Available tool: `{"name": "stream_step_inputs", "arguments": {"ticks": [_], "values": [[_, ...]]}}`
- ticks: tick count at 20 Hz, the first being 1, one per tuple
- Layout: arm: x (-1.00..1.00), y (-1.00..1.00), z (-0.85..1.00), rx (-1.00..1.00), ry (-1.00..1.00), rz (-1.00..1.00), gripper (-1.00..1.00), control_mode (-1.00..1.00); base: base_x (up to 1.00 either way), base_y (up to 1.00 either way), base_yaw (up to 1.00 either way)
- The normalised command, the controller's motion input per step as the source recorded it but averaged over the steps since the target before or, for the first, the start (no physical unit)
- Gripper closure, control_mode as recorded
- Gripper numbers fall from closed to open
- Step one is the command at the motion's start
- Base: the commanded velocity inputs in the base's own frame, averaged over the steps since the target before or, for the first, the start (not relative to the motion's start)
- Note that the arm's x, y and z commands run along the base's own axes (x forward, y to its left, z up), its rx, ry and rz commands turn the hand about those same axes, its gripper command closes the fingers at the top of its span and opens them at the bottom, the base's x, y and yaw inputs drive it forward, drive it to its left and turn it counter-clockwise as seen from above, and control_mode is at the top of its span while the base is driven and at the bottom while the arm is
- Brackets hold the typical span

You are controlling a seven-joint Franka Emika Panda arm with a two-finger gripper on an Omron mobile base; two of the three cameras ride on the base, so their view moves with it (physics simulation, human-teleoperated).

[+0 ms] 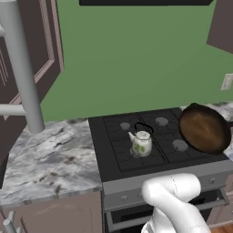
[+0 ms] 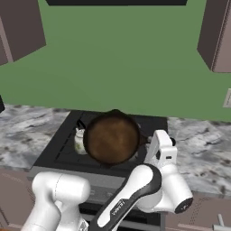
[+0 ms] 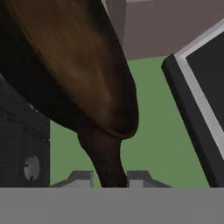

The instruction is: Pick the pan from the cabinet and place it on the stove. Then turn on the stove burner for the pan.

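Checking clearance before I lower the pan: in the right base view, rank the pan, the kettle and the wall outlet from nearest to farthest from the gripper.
1. The pan, held by its handle in the shut gripper, just left of it.
2. The kettle, on the stove beyond the pan's left edge.
3. The wall outlet, up at the right edge.

Both base views look forward and down at the stove (image 1: 136,154) and green wall, the left from the stove's left front corner, the right from its right front. Both share the pan (image 1: 205,129) and kettle (image 1: 142,143). The hand view sits close along the pan's handle.
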Motion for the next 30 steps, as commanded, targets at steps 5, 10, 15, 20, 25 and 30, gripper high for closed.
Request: {"name": "stream_step_inputs", "arguments": {"ticks": [5, 10, 15, 20, 25, 30], "values": [[0.41, 0.00, -0.33, -0.04, 0.11, -0.06, 1.00, -1.00, 0.00, 0.00, 0.00], [0.41, -0.01, -0.29, -0.04, 0.14, -0.05, 1.00, -1.00, 0.00, 0.00, 0.00], [0.42, -0.08, -0.41, -0.01, 0.08, -0.03, 1.00, -1.00, 0.00, 0.00, 0.00], [0.41, -0.11, -0.47, 0.00, 0.03, -0.01, 1.00, -1.00, 0.00, 0.00, 0.00], [0.43, -0.15, -0.50, 0.00, 0.02, -0.01, 1.00, -1.00, 0.00, 0.00, 0.00], [0.43, -0.18, -0.48, 0.00, 0.01, -0.02, 1.00, -1.00, 0.00, 0.00, 0.00]]}}
